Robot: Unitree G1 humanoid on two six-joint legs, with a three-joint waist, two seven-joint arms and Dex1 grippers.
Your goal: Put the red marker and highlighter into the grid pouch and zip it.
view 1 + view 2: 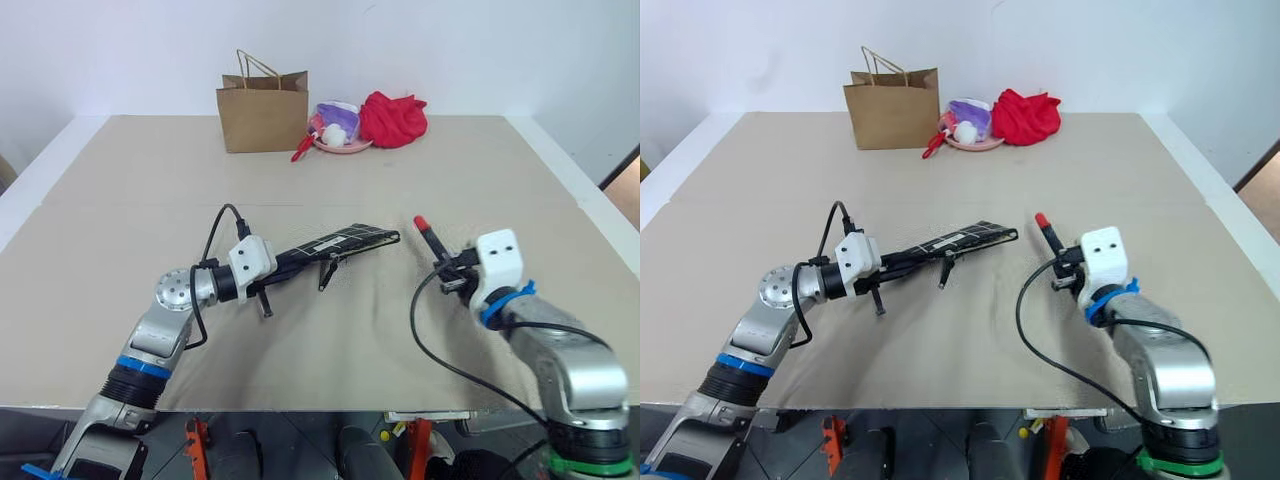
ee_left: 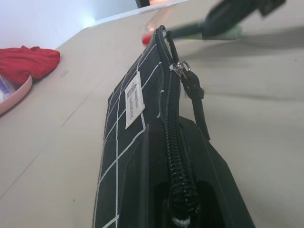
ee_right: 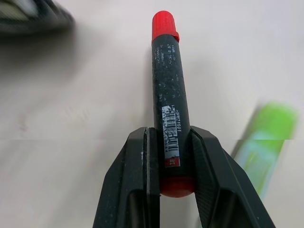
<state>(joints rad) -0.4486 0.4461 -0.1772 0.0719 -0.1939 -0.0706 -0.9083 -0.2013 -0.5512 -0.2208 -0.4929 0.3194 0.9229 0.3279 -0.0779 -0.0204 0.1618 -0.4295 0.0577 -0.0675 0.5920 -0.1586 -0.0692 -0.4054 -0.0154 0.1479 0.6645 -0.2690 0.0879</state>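
Observation:
My left gripper (image 1: 293, 259) is shut on one end of the grid pouch (image 1: 348, 240), holding it off the table so that it reaches out to the right. In the left wrist view the pouch (image 2: 124, 142) shows its white label, its zipper edge and a hanging zipper pull (image 2: 194, 95). To the pouch's right, my right gripper (image 3: 168, 137) is shut on the red marker (image 3: 166, 80), a dark barrel with a red cap pointing away from me. The marker (image 1: 427, 234) is raised above the table, apart from the pouch. The highlighter (image 3: 266, 142) is a green blur on the table beside it.
A brown paper bag (image 1: 263, 112), a pink dish (image 1: 340, 146) of small things and a bunched red cloth (image 1: 393, 118) stand along the table's far edge. The tan table (image 1: 130, 190) stretches wide on both sides of my arms.

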